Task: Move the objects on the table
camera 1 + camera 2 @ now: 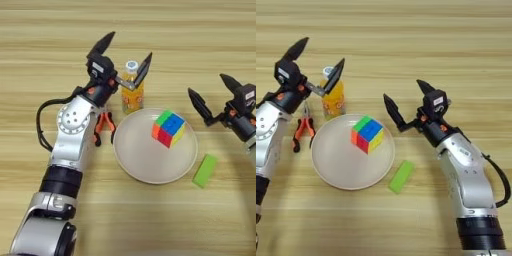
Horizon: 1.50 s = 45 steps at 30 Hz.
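**Both my grippers spread wide, nothing held**

My left gripper [126, 52] hangs over the far side of the table [150, 220] with its two black fingers splayed wide. One finger points up and to the right; the other reaches past the white cap of the orange-juice bottle [132, 95]. The bottle stands upright between and just below those fingers, and I cannot tell whether the nearer finger touches its cap or only passes in front of it. I am not pinching it.

My right gripper [406, 100] sits to the right of the plate [331, 165], fingers equally spread, one tip pointing up and to the left and the other raised. It holds nothing and touches nothing.

Counting what lies before me: one bottle, just beyond the plate's far edge; one puzzle cube [367, 134], resting inside the plate toward its right half, green and blue faces up, red and yellow on its sides; one round cream plate; one green block [401, 176] on the wood just beside the plate's near-right rim; one pair of orange-handled pliers [302, 127] left of the plate.

The pliers' jaws are partly hidden behind my left arm in the left eye view, and my right arm is cut off at that view's edge.
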Each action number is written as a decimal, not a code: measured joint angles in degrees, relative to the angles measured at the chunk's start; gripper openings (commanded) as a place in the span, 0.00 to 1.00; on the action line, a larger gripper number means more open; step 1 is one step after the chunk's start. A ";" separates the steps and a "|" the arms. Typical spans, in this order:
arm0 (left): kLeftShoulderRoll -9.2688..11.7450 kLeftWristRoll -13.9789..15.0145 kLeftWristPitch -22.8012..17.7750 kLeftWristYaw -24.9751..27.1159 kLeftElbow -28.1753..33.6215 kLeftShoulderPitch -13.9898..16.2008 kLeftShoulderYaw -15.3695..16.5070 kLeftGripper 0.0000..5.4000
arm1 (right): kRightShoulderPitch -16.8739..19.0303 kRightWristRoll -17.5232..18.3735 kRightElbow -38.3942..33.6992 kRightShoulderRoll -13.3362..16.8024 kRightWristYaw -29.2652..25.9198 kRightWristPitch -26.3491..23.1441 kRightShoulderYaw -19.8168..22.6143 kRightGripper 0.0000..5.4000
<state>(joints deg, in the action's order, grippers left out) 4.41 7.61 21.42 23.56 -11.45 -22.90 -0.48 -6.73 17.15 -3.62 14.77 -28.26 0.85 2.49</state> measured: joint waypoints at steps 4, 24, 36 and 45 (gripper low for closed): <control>-0.74 -0.67 -1.40 -6.84 2.79 1.92 2.82 1.00 | -0.20 0.03 -0.13 0.38 -0.73 -0.02 0.09 1.00; -0.95 -3.87 0.93 -20.81 -5.05 12.19 9.05 1.00 | -2.34 3.14 -4.37 5.37 -8.60 -6.16 -0.88 1.00; -0.91 -4.45 4.78 -20.09 -9.03 12.24 7.91 1.00 | -4.65 3.47 -1.29 6.65 -14.72 -14.16 -8.32 1.00; -0.91 -4.88 5.90 -20.09 -9.45 12.23 7.47 1.00 | -5.30 0.77 2.39 5.15 -14.37 -15.89 -11.24 1.00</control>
<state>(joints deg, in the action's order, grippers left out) 3.50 2.73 27.32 3.47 -20.90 -10.66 6.99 -12.03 17.93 -1.24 19.92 -42.63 -15.04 -8.75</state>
